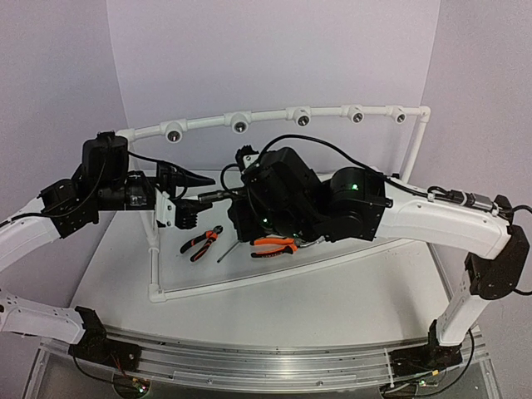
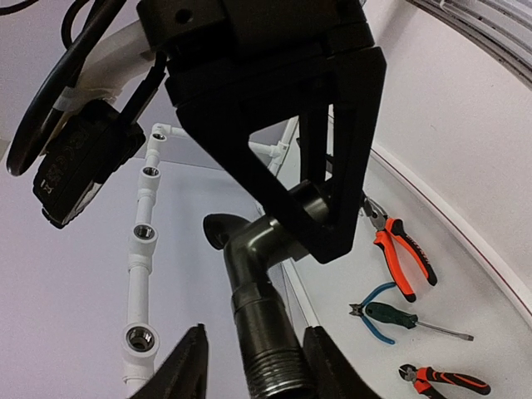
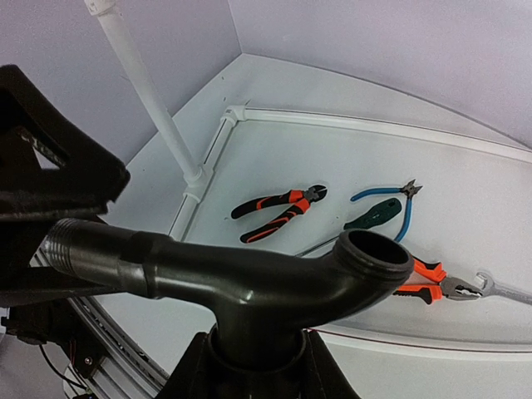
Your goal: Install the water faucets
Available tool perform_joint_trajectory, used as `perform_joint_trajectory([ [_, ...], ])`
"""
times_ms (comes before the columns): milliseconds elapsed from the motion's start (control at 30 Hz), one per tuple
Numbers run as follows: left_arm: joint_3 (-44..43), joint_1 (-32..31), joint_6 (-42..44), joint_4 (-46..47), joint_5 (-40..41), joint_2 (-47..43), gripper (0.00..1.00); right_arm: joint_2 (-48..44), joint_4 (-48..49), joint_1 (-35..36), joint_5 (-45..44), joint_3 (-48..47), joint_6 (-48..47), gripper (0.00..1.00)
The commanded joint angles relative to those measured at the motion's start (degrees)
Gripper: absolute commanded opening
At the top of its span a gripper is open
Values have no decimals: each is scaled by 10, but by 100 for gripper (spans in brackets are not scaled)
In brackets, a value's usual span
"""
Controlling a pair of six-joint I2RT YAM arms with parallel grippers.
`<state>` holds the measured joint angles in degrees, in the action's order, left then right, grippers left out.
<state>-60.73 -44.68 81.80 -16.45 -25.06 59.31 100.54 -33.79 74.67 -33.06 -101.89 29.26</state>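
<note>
Black tap (image 3: pixel 249 283) in mid-air over table (image 1: pixel 332 291), long axis near level. Threaded end points to left gripper (image 2: pixel 253 357), whose fingers stand apart around it. Right gripper (image 3: pixel 258 353) is clamped on the body.

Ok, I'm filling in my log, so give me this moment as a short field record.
held item: small black faucet with threaded end, in mid-air
right claw: shut on the faucet's body
left claw: open around the threaded end, gap on one side
target: white pipe rail with round sockets, faucet not yet in one
loose tools: orange-and-black-handled pliers lying flat
</note>
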Motion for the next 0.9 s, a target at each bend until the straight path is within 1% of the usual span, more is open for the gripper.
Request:
perform_joint_trajectory([
  [0,-26,-4,-7,29,-1,-7,29,9,43,3,-6,-24,-16,0],
  [33,-24,-4,-7,30,-3,-9,24,10,43,3,-5,-23,-17,0],
  [133,-8,-4,-2,51,-8,-15,3,12,44,3,-5,-19,-20,0],
  [200,10,-4,5,72,-6,-23,0,12,43,3,-6,-17,-22,0],
  [267,23,-4,5,91,-5,-29,0,10,43,3,-4,-17,-29,0],
  [333,30,-4,0,107,-7,-31,0,5,43,3,7,-19,-42,6],
  [367,33,-4,-2,117,-6,-32,0,-1,43,3,13,-19,-51,24],
  [433,37,-4,-4,138,-5,-31,0,-26,43,3,20,-12,-76,65],
  [467,37,-4,-4,144,-3,-30,0,-45,43,2,20,-3,-91,82],
  [500,36,-4,-3,147,-5,-29,0,-68,44,0,24,9,-107,92],
  [533,35,-4,-2,150,-11,-29,0,-93,45,-4,40,23,-121,97],
  [567,34,-4,-1,153,-22,-28,0,-118,47,-12,70,39,-134,98],
  [633,37,-4,2,167,-48,-30,0,-158,52,-41,160,65,-143,98],
  [667,39,-4,5,177,-65,-30,0,-173,56,-57,215,75,-144,98],
  [700,43,-4,9,187,-77,-30,0,-184,60,-81,289,88,-147,98],
  [767,50,-4,21,213,-97,-28,0,-198,71,-116,381,106,-147,98],
  [833,55,-4,33,234,-116,-23,0,-192,78,-134,448,104,-151,98],
  [867,54,-4,36,241,-120,-21,0,-184,80,-135,468,94,-159,98],
])
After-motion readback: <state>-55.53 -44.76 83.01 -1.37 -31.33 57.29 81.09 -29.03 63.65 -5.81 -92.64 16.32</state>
